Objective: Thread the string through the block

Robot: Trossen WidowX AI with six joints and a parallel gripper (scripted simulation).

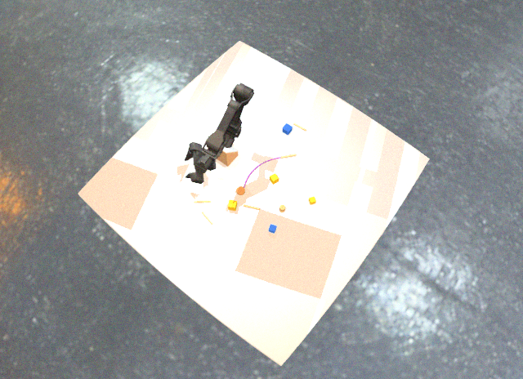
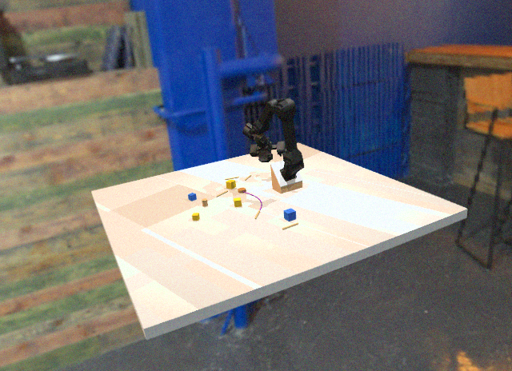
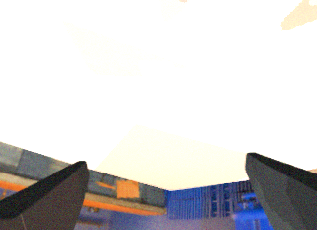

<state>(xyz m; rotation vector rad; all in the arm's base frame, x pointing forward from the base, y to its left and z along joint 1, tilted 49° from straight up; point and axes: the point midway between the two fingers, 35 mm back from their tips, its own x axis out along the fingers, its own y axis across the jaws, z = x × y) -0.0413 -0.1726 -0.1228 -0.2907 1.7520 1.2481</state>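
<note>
The stick [image 1: 288,156] [image 2: 258,214] on the string's free end lies on the table [image 1: 203,256] [image 2: 248,260]. The purple string [image 1: 255,167] [image 2: 261,201] curves from it to the round brown button [image 1: 240,190] [image 2: 242,190]. A yellow block [image 1: 232,205] [image 2: 230,184] with a small dark mark, perhaps the hole, sits beside the button; the hole itself is not clear. My gripper [image 1: 188,168] [image 2: 266,148] [image 3: 167,165] is open and empty, raised above the table, away from stick, button and block. The wrist view shows none of the task's objects clearly.
Yellow cubes [image 1: 274,178] [image 1: 312,200], blue cubes [image 1: 287,129] [image 1: 272,229] and a small wooden cylinder [image 1: 282,208] [image 2: 204,202] stand around. Several loose sticks lie there, one [image 1: 252,207] near the yellow block. A brown wedge [image 1: 228,158] [image 2: 278,185] is under the arm's base.
</note>
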